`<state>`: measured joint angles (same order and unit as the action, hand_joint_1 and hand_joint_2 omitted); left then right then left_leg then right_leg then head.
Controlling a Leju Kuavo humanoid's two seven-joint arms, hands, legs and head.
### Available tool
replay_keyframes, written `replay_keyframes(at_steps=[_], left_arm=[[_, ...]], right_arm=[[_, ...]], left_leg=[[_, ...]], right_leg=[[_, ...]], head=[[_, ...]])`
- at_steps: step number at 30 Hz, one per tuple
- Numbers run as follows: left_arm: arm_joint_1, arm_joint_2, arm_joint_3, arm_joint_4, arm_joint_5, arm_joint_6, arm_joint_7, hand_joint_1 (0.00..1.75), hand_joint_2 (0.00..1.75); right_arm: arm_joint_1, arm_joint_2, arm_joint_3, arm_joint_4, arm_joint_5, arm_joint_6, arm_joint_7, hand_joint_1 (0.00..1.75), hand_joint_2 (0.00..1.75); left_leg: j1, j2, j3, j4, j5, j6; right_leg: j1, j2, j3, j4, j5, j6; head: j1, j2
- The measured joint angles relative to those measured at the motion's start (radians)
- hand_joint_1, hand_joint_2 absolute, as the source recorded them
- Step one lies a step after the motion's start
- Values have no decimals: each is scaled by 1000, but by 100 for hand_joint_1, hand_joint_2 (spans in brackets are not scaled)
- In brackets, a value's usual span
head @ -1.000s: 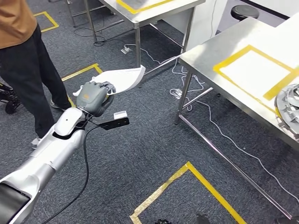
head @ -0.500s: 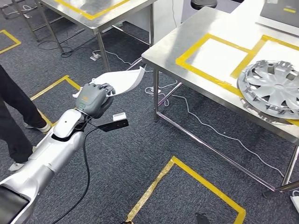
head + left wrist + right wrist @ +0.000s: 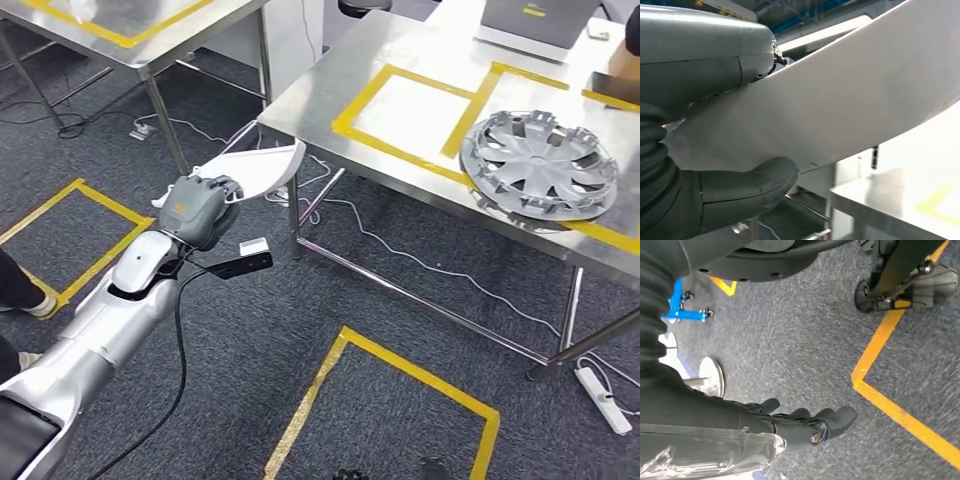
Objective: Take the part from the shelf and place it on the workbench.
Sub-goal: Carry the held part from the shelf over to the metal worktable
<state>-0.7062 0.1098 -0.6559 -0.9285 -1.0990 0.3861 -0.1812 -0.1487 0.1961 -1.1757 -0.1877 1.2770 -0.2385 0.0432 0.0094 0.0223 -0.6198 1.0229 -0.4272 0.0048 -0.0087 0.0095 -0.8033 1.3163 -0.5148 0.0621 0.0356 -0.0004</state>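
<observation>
White curved part grasped by left hand fingers, right hand hanging loose, empty

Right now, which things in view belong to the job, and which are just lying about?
Job:
- curved white plastic part, held in the left hand
- steel workbench with yellow tape squares

Lying about:
- silver hubcap
- white power strip
- grey laptop
- second steel table
</observation>
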Motion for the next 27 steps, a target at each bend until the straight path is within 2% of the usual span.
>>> replay_keyframes(at_steps=[1, 3, 5, 8, 10, 11, 13, 14, 15, 16, 17, 18, 20, 22, 24, 27], left_arm=[[1, 0, 0, 0, 0, 0, 0, 175, 175], [-1, 0, 0, 0, 0, -1, 0, 175, 175], [-5, 1, 1, -1, 0, -2, 0, 175, 175], [-8, 0, 1, -3, 0, -5, 0, 175, 175], [-10, 0, 2, -5, 0, -5, 0, 175, 175], [-11, 0, 2, -6, 0, -6, 0, 175, 175], [-9, 3, 2, -6, 0, -7, 0, 175, 175], [-7, 5, 2, -6, 0, -7, 0, 175, 175], [-4, 7, 2, -6, 0, -8, 0, 175, 175], [-2, 9, 2, -6, 0, -8, 0, 175, 175], [-2, 11, 2, -6, 0, -9, 0, 175, 175], [-3, 13, 3, -6, 0, -9, 0, 175, 175], [-4, 16, 6, -7, 0, -9, 1, 175, 175], [-2, 17, 10, -8, 0, -10, 1, 175, 175], [0, 19, 13, -8, 0, -11, 2, 175, 175], [0, 24, 17, -10, 0, -16, 4, 175, 175]], right_arm=[[0, 0, 0, 0, 0, 0, 0, 0, 175], [0, 0, 0, 0, 2, -2, 2, 0, 175], [-1, 0, 0, 0, 7, -3, 3, 0, 175], [2, 1, 1, 0, 17, -3, 3, 0, 175], [3, 1, 1, 0, 23, -3, 3, 0, 175], [1, 1, 1, 0, 24, -3, 4, 0, 175], [-2, 1, 1, 0, 23, -4, 5, 0, 175], [-2, 1, 1, 0, 20, -6, 7, 0, 175], [-2, 1, 1, 0, 15, -11, 8, 0, 175], [0, 0, 1, 0, 10, -17, 9, 0, 175], [1, 0, 1, 0, 4, -24, 9, 0, 175], [3, -1, 0, 0, -2, -32, 9, 0, 175], [4, -5, -3, -1, -13, -46, 9, 0, 175], [9, -11, -9, -3, -19, -55, 9, 0, 175], [17, -16, -15, -4, -23, -62, 10, 0, 175], [20, -23, -23, -5, -34, -80, 14, 0, 175]], left_leg=[[-1, 11, 2, 0, -2, 0], [-4, 28, 8, 0, -7, -4], [-8, 40, 12, 1, -11, -12], [-9, 51, 17, -3, -13, -26], [-7, 30, 7, 22, -33, -38], [-6, 13, -12, 63, -57, -42], [-6, -9, -77, 189, -113, -46], [-6, -12, -106, 240, -127, -47], [-6, -13, -123, 263, -123, -48], [-5, -14, -121, 248, -100, -47], [-5, -14, -102, 201, -64, -47], [-3, -16, -74, 138, -27, -48], [1, -22, -23, 28, 12, -45], [1, -28, -9, -6, 11, -40], [-1, -29, -9, -5, 13, -35], [-2, -30, -9, -5, 13, -27]], right_leg=[[1, -2, 16, -27, 21, -2], [7, -23, 92, -161, 77, -9], [14, -40, 148, -259, 104, -18], [15, -29, 156, -276, 105, -31], [10, -21, 160, -281, 107, -41], [7, -17, 162, -283, 108, -45], [6, -9, 163, -283, 107, -49], [6, -4, 163, -283, 106, -50], [5, 1, 163, -283, 106, -51], [4, 7, 164, -282, 106, -50], [3, 12, 165, -282, 105, -49], [3, 17, 166, -281, 104, -45], [5, 24, 162, -275, 101, -36], [9, 28, 159, -272, 99, -41], [10, 26, 161, -278, 101, -49], [10, 23, 168, -289, 106, -41]], head=[[0, 0], [0, 0], [-1, 0], [-2, 0], [-4, 0], [-6, 0], [-9, 0], [-10, 0], [-10, 0], [-11, 0], [-11, 0], [-11, 0], [-13, 0], [-14, 0], [-14, 0], [-13, 0]])
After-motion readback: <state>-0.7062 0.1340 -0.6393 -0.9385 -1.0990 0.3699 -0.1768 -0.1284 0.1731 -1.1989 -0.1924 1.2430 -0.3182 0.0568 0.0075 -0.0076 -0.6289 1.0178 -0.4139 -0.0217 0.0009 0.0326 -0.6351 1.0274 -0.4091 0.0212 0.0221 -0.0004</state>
